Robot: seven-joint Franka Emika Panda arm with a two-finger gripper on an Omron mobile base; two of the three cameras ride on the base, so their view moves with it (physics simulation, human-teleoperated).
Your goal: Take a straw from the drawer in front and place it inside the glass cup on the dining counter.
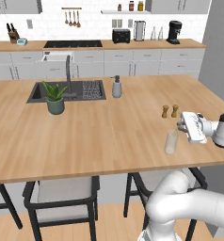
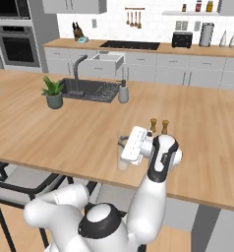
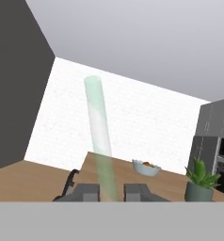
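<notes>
My gripper [image 3: 111, 193] is open around the straw [image 3: 99, 136], a pale greenish-white stick that rises between the two fingertips [image 3: 88, 192] and leans slightly. Its lower end is hidden. Over the dining counter [image 1: 85, 132] the hand lies sideways, and my gripper [image 1: 181, 125] sits just above and right of the glass cup [image 1: 171, 142]. From the other side the gripper [image 2: 124, 143] hangs directly over the glass cup [image 2: 122, 161], near the front edge of the dining counter [image 2: 65, 133]. The drawer [image 1: 56, 57] stands pulled out in the far cabinet row, and the right base view has the same drawer [image 2: 109, 59].
Two brown shakers [image 1: 170, 111] stand just behind the glass. Farther along are a soap pump [image 1: 116, 87], a sink [image 1: 38, 92] and a potted plant [image 1: 54, 98]. A bowl [image 3: 146, 167] sits at the counter's far end. Black-framed chairs [image 1: 62, 197] stand under the front edge.
</notes>
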